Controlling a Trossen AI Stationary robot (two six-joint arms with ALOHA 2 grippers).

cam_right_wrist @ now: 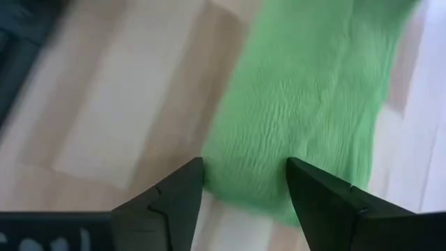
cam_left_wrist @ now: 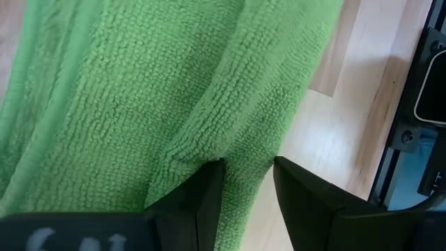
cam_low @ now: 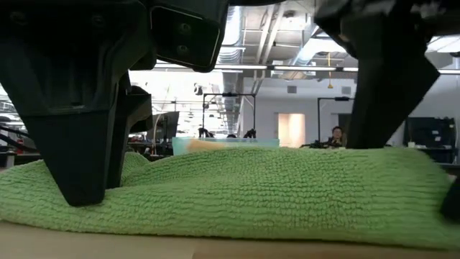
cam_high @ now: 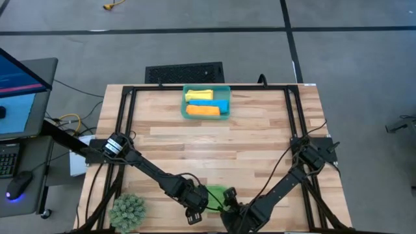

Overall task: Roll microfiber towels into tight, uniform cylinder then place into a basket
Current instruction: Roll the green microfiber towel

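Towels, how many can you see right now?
4. Yellow towel, blue towel and orange towel lie in the basket; green towel lies at the table's near edge.

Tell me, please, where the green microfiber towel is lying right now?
In the high view, the green microfiber towel lies at the table's near edge, between the left gripper and right gripper.

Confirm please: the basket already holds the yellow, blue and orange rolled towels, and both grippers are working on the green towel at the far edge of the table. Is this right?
Not quite. The green towel and both grippers, left and right, are at the near edge of the table, as the high view shows. The basket does hold the yellow, blue and orange towels.
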